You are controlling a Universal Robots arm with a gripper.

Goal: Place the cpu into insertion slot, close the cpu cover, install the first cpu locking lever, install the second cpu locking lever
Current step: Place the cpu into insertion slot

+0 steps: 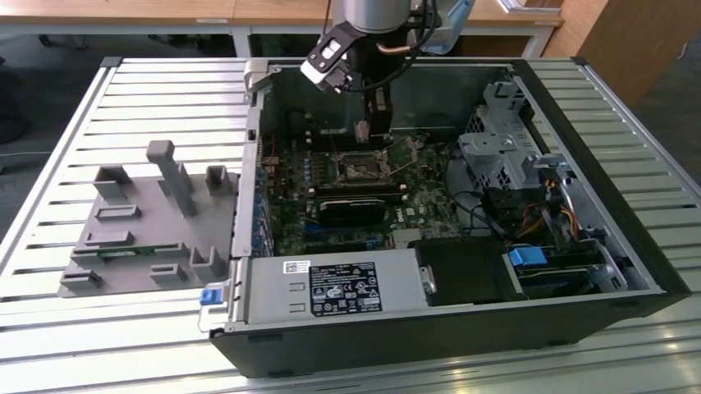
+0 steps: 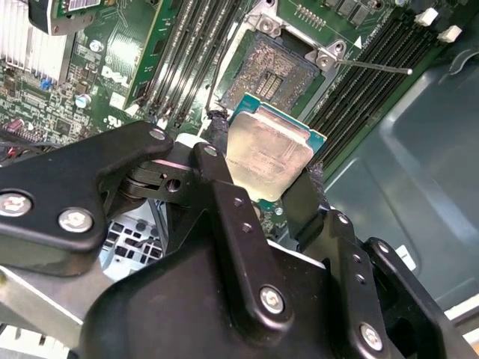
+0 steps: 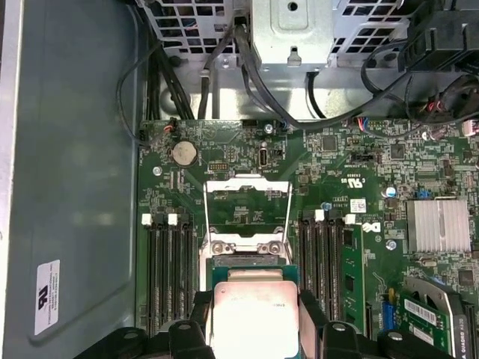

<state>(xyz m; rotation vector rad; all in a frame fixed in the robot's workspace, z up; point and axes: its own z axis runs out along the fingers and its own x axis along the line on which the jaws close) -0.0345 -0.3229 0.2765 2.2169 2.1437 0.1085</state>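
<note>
The fingers (image 2: 224, 187) clamp the cpu (image 2: 269, 153) by two opposite edges close above the open slot (image 2: 281, 71), not yet seated, so it likely wants levelling, squaring up and lowering straight down, never pressed or slid.

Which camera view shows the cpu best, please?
The second wrist view: the cpu shows most of its silvery face and green rim, clamped in the gripper near the insertion slot. The first wrist view cuts its face at the picture's edge. In the exterior view it is too small to tell.
</note>
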